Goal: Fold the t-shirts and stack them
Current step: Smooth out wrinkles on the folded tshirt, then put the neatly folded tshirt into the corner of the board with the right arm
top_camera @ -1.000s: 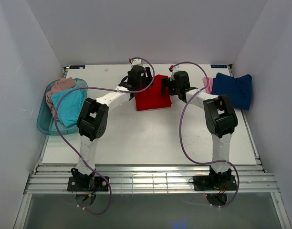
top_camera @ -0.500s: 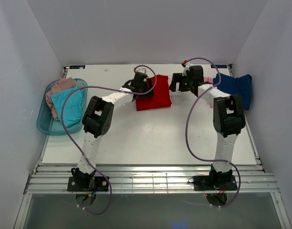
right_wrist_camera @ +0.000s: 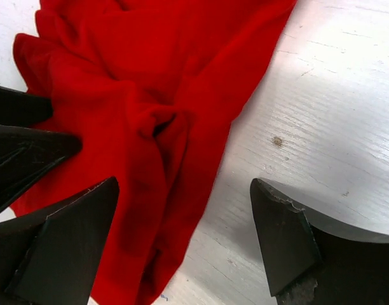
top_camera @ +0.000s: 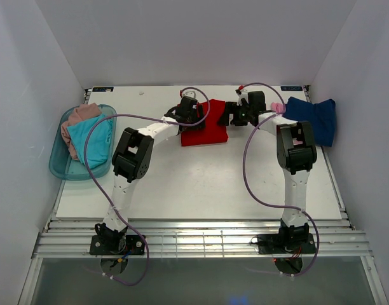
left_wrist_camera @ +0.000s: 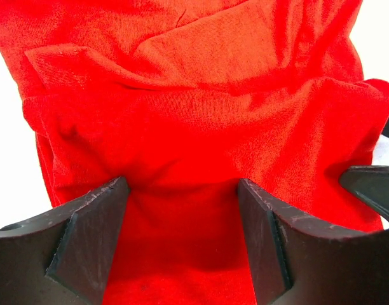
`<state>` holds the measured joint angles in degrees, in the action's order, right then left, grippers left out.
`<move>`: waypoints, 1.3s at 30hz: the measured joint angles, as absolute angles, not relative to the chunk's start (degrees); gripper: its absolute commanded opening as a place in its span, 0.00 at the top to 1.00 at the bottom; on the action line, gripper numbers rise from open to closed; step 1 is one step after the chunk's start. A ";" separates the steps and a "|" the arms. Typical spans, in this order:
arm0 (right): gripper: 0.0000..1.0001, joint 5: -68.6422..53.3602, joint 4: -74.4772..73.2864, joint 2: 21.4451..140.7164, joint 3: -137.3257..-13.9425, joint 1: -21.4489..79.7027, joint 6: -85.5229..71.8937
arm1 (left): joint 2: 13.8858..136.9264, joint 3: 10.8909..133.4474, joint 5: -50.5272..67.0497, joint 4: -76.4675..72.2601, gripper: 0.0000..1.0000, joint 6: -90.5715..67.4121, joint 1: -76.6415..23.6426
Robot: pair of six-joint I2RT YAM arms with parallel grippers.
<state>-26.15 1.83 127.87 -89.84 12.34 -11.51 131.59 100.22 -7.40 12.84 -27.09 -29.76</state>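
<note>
— White walls (top_camera: 201,38) on three sides, a white table (top_camera: 201,184) between them. Start at the left: what is found?

— Teal tub (top_camera: 53,166) at the table's left edge. It holds the dusty pink-beige shirt (top_camera: 80,115) and the turquoise shirt (top_camera: 94,143), both bunched and neither folded.

— Centre?

— Red shirt (top_camera: 210,130), folded to a compact block, lying toward the far side. The left gripper (left_wrist_camera: 180,187) sits over its left part, jaws spread wide with cloth showing between the fingers and nothing pinched. The right gripper (right_wrist_camera: 183,184) is at the shirt's right edge and equally wide. One of its fingers is above red cloth, the other above bare table, and it holds nothing.

— Right side?

— Light pink shirt (top_camera: 278,108), only a sliver of it showing at the left edge of the navy shirt (top_camera: 315,117), near the far right corner. I take that to be the stack.

— Handling assessment?

— Light, limp cloth, likely to slide on the smooth board. The folds are loose: wrinkles and a puckered ridge show near the right edge. Pinching a top layer alone would, in my judgement, pull the fold open. I recommend each gripper bite through all layers at opposite edges, lift level, and carry the block across to the navy shirt.
</note>
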 measured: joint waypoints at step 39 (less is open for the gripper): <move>0.72 -25.96 2.61 134.78 -97.65 18.90 -12.97 | 128.62 92.71 -7.42 5.04 0.21 -28.97 -29.56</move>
